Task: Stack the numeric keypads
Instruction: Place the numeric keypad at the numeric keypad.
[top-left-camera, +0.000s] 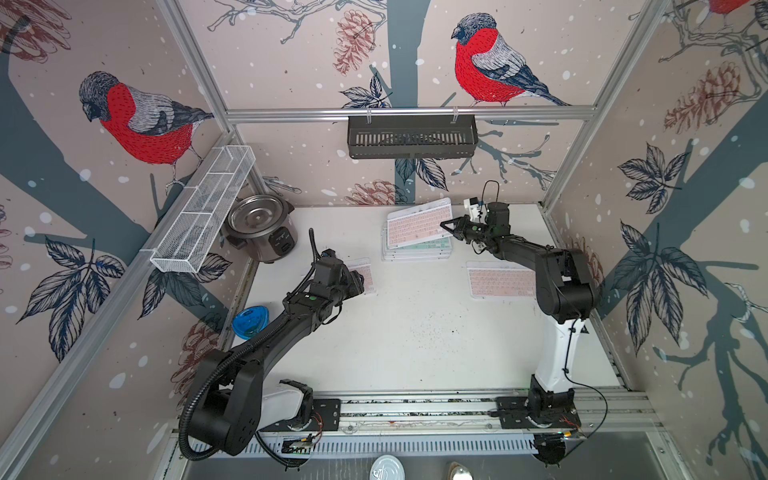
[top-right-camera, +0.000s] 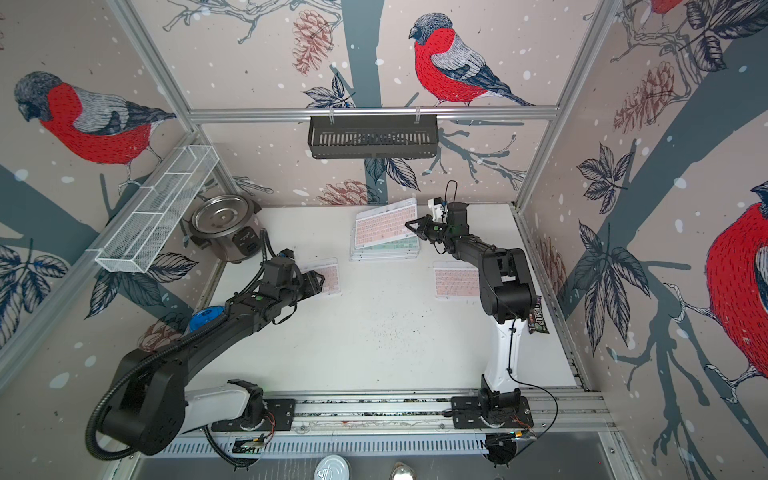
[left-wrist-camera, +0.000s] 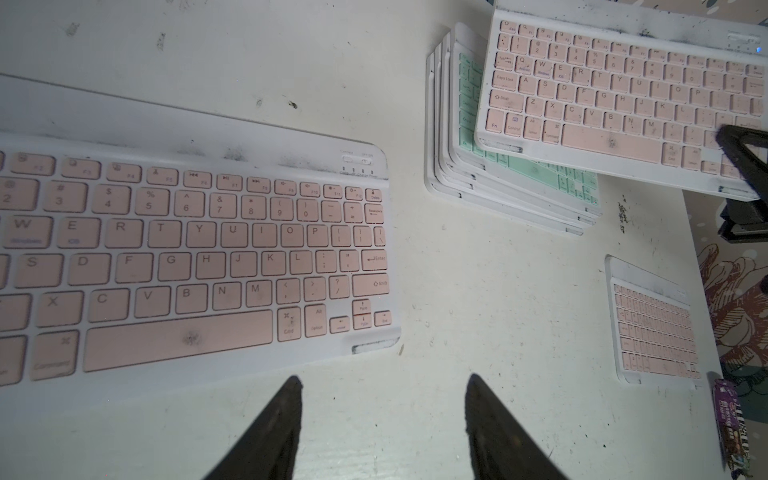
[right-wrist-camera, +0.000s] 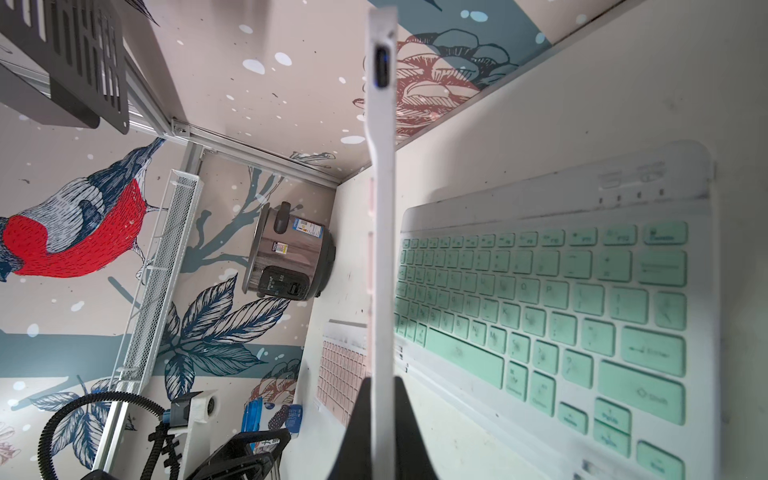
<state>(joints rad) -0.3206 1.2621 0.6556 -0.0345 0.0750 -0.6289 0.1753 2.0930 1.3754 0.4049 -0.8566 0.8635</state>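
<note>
Well left of the pile of keyboards sits a rice cooker. Nearer the pile a loose pink keyboard lies flat on the table, and the left gripper is near its corner, jaws apart and holding nothing. Over the pile, whose top one is a mint keyboard, a raised pink keyboard hangs tilted, its right edge pinched tight by the right gripper; right of the pile a third pink keyboard lies flat, apart from it.
</note>
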